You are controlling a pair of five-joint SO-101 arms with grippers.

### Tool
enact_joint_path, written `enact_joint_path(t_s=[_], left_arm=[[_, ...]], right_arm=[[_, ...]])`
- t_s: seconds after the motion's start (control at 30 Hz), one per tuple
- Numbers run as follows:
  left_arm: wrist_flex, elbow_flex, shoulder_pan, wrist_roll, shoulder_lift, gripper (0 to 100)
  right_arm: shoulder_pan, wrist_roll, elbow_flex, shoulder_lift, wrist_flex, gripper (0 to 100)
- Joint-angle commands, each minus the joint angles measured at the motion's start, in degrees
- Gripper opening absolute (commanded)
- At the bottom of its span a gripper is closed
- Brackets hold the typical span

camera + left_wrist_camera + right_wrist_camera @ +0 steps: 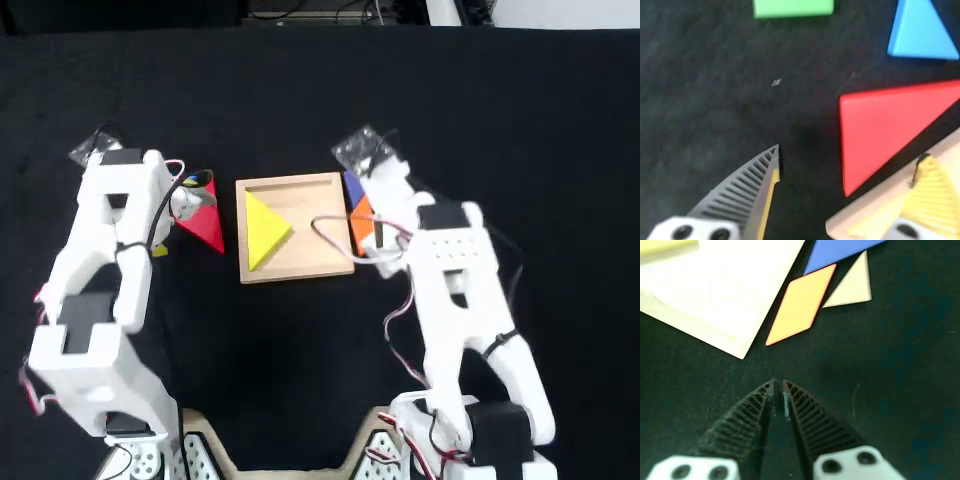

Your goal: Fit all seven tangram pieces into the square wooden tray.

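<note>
The square wooden tray (pixel 300 262) lies mid-table and holds a yellow triangle (pixel 262 228). A red triangle (pixel 885 125) lies on the cloth against the tray's left edge. My left gripper (pixel 850 155) is open, with one finger (pixel 755 185) over bare cloth and the other over the tray's corner (pixel 860 220), so the jaws straddle the red triangle's corner. A green piece (pixel 792 7) and a blue triangle (pixel 922 32) lie beyond it. My right gripper (pixel 777 386) is shut on nothing, just short of an orange parallelogram (pixel 801 305) at the tray's right edge. A cream triangle (pixel 852 287) and a blue piece (pixel 840 250) lie beside the parallelogram.
Black cloth covers the whole table (pixel 300 380). The left arm (pixel 110 260) and the right arm (pixel 455 300) rise from the near edge on either side of the tray. Open cloth lies in front of the tray and along the far side.
</note>
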Motion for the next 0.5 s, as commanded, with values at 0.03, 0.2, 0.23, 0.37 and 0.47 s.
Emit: enact_joint_path(t_s=[0.03,0.2,0.23,0.37,0.47], left_arm=[[-0.7,-11.5,-0.7,-13.2,7.6,41],[-0.7,-18.3,-2.9,-24.4,14.0,41],[-0.9,-19.4,-3.1,-25.8,14.9,41],[-1.0,-23.1,-3.2,-30.0,17.8,41],[-1.1,-24.2,-1.9,-34.3,19.2,41]], right_arm=[[0.8,-3.3,3.2,-1.5,-6.2,1.1],[0.7,-3.8,3.3,1.9,-7.6,1.1],[0.6,-3.7,3.2,2.6,-7.6,1.1],[0.7,-3.8,3.6,5.4,-10.6,1.1],[0.8,-3.5,3.2,6.8,-10.8,1.1]])
